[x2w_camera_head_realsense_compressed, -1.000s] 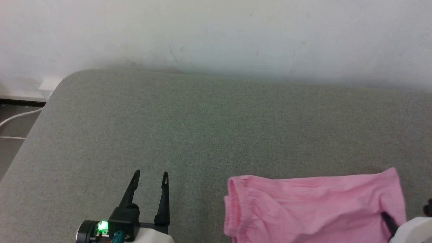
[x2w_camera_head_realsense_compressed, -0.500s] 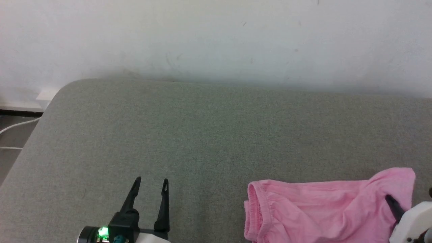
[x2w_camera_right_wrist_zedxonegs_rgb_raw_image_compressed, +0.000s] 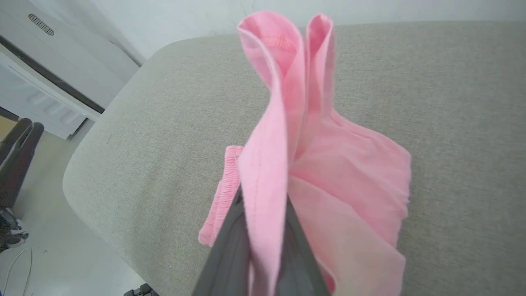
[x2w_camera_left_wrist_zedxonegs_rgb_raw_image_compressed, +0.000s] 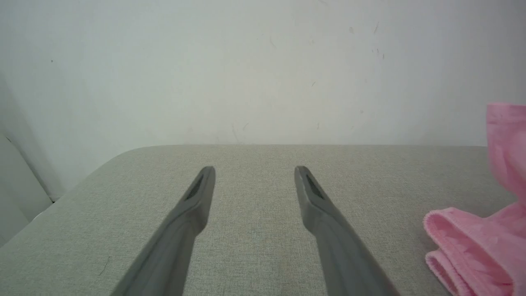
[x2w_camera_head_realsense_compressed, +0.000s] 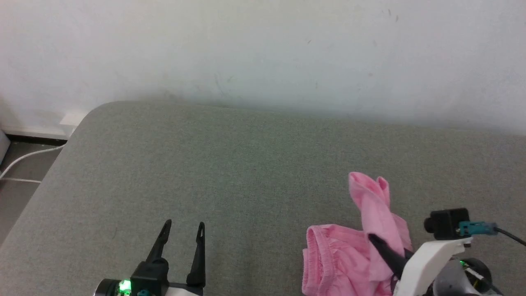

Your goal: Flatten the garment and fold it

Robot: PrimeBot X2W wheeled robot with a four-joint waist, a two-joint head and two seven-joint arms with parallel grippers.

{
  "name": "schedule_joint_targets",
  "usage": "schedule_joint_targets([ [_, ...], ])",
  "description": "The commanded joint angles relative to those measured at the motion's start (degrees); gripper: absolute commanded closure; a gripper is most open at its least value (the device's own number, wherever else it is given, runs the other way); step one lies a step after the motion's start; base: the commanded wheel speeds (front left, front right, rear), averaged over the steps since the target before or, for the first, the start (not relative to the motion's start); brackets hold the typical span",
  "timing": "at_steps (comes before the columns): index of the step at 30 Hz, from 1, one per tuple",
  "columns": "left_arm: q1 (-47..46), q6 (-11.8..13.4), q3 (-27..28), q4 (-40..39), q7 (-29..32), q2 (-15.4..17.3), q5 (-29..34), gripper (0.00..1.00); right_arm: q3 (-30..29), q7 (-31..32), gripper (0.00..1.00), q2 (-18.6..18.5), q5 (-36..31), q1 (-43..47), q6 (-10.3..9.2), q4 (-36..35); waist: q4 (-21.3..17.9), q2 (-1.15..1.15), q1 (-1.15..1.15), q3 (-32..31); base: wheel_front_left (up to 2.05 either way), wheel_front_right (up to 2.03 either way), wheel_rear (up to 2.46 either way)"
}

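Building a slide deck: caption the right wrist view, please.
Right hand pinches a raised fold of the pink garment; the rest lies on the grey surface.

One pink garment (x2w_camera_head_realsense_compressed: pixel 328 263), two end effectors (x2w_camera_head_realsense_compressed: pixel 183 224) (x2w_camera_head_realsense_compressed: pixel 373 238), one grey padded surface (x2w_camera_head_realsense_compressed: pixel 246 164)

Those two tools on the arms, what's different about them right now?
The left tool stands open; the right tool is shut. The left tool is empty, over the bare grey surface; the right tool pinches the pink garment, holding part of it up. Both have two long dark fingers.
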Motion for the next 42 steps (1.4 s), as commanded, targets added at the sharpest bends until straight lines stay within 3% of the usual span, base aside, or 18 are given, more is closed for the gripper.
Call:
schedule_joint_targets([
  [1, 0.62, -0.34, 0.31, 0.0, -0.32, -0.17, 0.64, 0.0, 0.55, 0.14, 1.0, 0.63, 0.42, -0.2, -0.04, 0.01, 0.75, 0.0, 0.0, -0.14, 0.0, 0.0, 0.0],
  [8, 0.14, -1.26, 0.53, 0.34, -0.33, -0.49, 1.33, 0.0, 6.67, -2.02, 1.0, 2.96, -2.24, -2.74, -0.04, 8.06, 4.36, 0.0, 0.0, 1.0, 0.0, 0.0, 0.0],
  [12, -0.43, -1.43, 0.5, 0.5, -0.33, -0.74, 1.54, 0.0, 8.69, -3.35, 1.0, 2.52, -4.44, -4.07, -0.04, 12.1, 5.59, 0.0, 0.0, 1.79, 0.0, 0.0, 0.0],
  [13, -0.56, -1.48, 0.53, 0.53, -0.33, -0.81, 1.57, 0.0, 9.51, -3.81, 0.79, 2.08, -5.36, -4.57, -0.04, 13.4, 5.89, 0.0, 0.0, 2.01, 0.0, 0.0, 0.0],
  [14, -0.68, -1.52, 0.56, 0.56, -0.33, -0.88, 1.6, 0.0, 10.34, -4.36, 0.0, 1.69, -6.08, -5.07, -0.04, 14.63, 6.16, 0.0, 0.0, 2.26, 0.0, 0.0, 0.0],
  [23, -1.49, -1.66, 0.57, 0.91, -0.33, -1.49, 2.05, 0.0, 18.44, -5.06, 0.0, -1.24, -6.53, -8.0, -0.04, 23.54, 6.85, 0.0, 0.0, 3.3, 0.0, 0.0, 0.0],
  [29, -2.01, -1.66, 0.45, 1.43, -0.33, -1.77, 2.35, 0.0, 21.5, -7.44, 0.0, -2.33, -4.12, -10.18, -0.04, 25.55, 5.58, 0.0, 0.0, 2.75, 0.0, 0.0, 0.0],
  [36, -1.29, -1.77, 1.13, 1.3, -0.33, -1.44, 2.4, 0.0, 23.23, -9.32, 0.0, -5.4, 1.38, -12.37, -0.04, 18.83, 2.06, 0.0, 0.0, 0.59, 0.0, 0.0, 0.0],
  [42, -0.78, -1.87, 1.83, 0.61, -0.33, -1.39, 2.12, 0.0, 17.51, -11.89, 0.0, -10.12, 1.83, -13.87, -0.04, 9.74, -1.67, 0.0, 0.0, -0.6, 0.0, 0.0, 0.0],
])
